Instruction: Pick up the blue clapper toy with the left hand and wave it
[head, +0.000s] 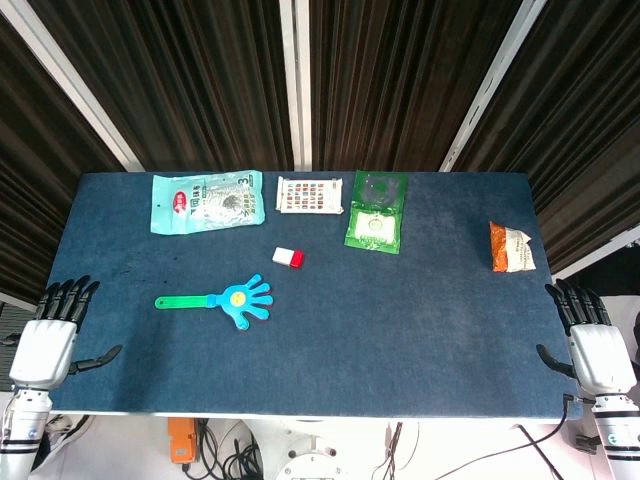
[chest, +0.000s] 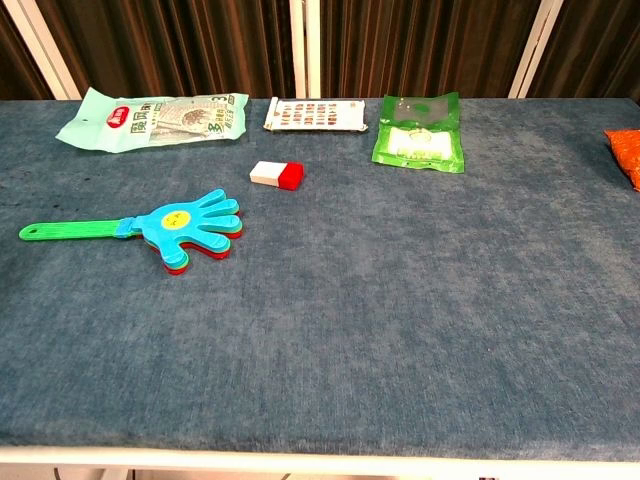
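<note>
Blue plastic palm with spread fingers, a yellow disc at its centre and a green handle: the clapper toy (head: 225, 299) lies flat on the dark blue felt table (head: 400, 330), left of the middle and toward the near edge. Its handle points out to the robot's left, its hand-shaped end toward the table's centre. From the chest view a red layer shows under the blue one.

Just beyond the toy sits a small white-and-red block (head: 288, 257), near but not touching. Farther back, along the far edge, lie a pale teal snack bag (head: 207, 201), a white printed packet (head: 309, 194) and a green pouch (head: 376, 211); an orange packet (head: 510, 247) rests well apart on the right.

Nothing has been grasped yet. The left hand (head: 55, 332) hangs at the table's left near corner, empty, fingers extended and apart, well apart from the handle tip. The right hand (head: 590, 338) mirrors it at the right edge, also empty and spread; neither appears in the chest view.

By my reading the reach is the step in hand. The next move calls for carrying the left hand inward over the green handle, lowering and closing around the thin shaft, which lies flush on the felt and may be awkward to get under.
</note>
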